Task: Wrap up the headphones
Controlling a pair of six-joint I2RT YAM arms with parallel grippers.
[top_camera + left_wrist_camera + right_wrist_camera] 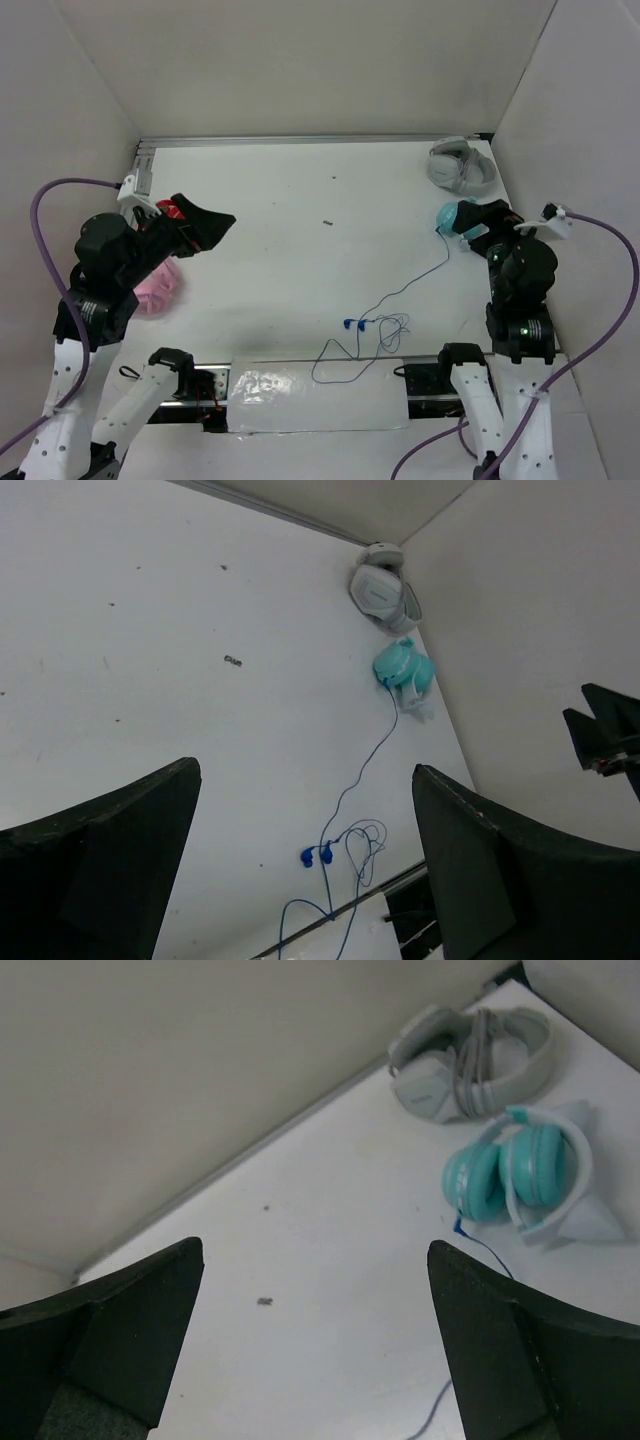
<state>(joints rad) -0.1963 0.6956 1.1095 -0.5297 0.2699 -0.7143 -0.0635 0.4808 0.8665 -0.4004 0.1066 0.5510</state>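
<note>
**Left arm.** The left arm stands at the left side of the white surface (300, 190), elbow bent and forearm raised. Its wrist points right, across the surface. The left tool (208, 226) (305, 775) hangs above the surface with its two black fingers set wide apart and nothing between them. A pink pair of headphones (160, 288) lies on the surface under this arm, partly hidden by it.

**Right arm.** The right arm stands at the right edge, upper links upright and wrist pitched towards the far side. The right tool (483, 222) (315, 1250) is also spread wide and holds nothing. In the wrist view its fingers frame bare surface.

**Task item.** The teal over-ear headphones with a white headband and two pointed ears (450, 214) (402, 670) (505, 1175) lie at the far right of the surface, near the right wall. They sit ahead and to the right of the right tool, and no finger touches them. Their ear cups lie side by side. The thin blue cable (420, 280) (370, 760) leaves the headphones and runs near and left. It ends in loose loops by the near edge, with small dark-blue fittings (352, 324) among the loops.

**Other items.** A grey-white over-ear pair of headphones (460, 165) (380, 590) (470, 1060) lies in the far right corner, just beyond the teal pair.
</note>
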